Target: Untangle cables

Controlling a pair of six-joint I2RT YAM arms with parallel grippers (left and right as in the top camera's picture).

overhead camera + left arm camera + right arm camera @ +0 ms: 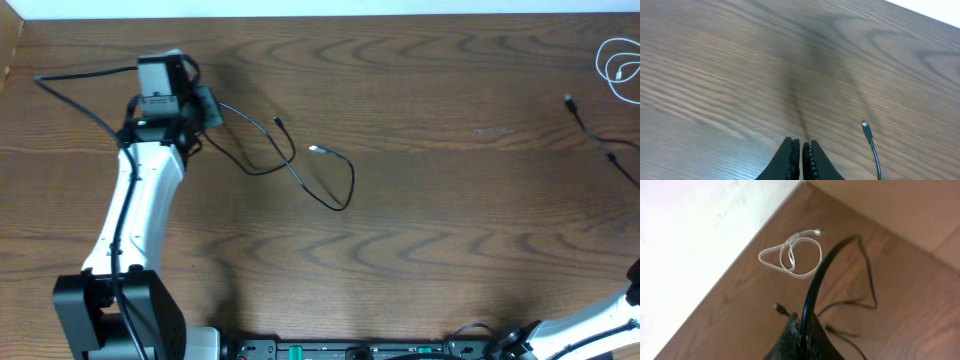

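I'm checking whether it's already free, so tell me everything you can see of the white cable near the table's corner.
The white cable is a thin, flexible, plastic-looking cord with a small silvery plug at its one visible end. It lies flat on the brown wooden table near the far right corner, curled into a couple of loose overlapping loops. It is apart from the thin black cable; only the table seems to touch it.

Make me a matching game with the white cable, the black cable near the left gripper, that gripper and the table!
Things:
1 white cable
2 black cable
3 left gripper
4 table

Matches:
A shut
B brown wood
C coiled in the far corner
D lying in wavy curves

Pairs: 1-C, 2-D, 3-A, 4-B
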